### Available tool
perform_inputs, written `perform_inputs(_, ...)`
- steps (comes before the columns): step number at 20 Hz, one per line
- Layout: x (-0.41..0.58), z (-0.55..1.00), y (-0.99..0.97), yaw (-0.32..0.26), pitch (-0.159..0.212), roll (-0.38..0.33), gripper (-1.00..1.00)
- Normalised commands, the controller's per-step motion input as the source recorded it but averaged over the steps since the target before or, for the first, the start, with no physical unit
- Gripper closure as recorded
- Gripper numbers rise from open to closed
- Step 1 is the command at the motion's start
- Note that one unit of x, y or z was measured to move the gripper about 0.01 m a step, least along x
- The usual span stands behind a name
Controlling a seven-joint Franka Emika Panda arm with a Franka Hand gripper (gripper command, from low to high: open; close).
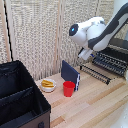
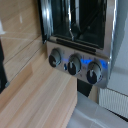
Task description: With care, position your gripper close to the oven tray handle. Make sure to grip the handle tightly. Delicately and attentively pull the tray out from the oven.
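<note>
In the exterior view the white arm reaches in from the upper right, and its gripper (image 1: 84, 54) hangs above the table; its fingers are too small to read. Just below and to the exterior view's right lies the tray (image 1: 109, 61), a dark wire rack sticking out of the oven (image 1: 121, 45) at the frame edge. The oven tray handle (image 1: 95, 74), a thin dark rail, runs along the rack's front edge, a little below the gripper and apart from it. The wrist view shows the oven's glass front (image 2: 75, 25) and three knobs (image 2: 74, 64) over the wooden table, with no fingers visible.
An upright dark blue box (image 1: 70, 72) stands close to the handle's end. A red cup (image 1: 68, 88) and a white bowl (image 1: 48, 85) with something yellow sit on the wooden table (image 1: 95, 100). A big black fabric bin (image 1: 20, 95) fills the exterior view's left.
</note>
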Motion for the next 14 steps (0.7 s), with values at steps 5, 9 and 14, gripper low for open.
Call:
perform_inputs(5, 0.205, -0.24, -0.47, 0.09, 0.0, -0.177, -1.0)
perform_inputs(9, 0.275, -0.2, -0.46, 0.046, 0.0, -0.108, -1.0)
perform_inputs(14, 0.147, -0.18, -0.46, 0.003, 0.0, -0.065, -1.0)
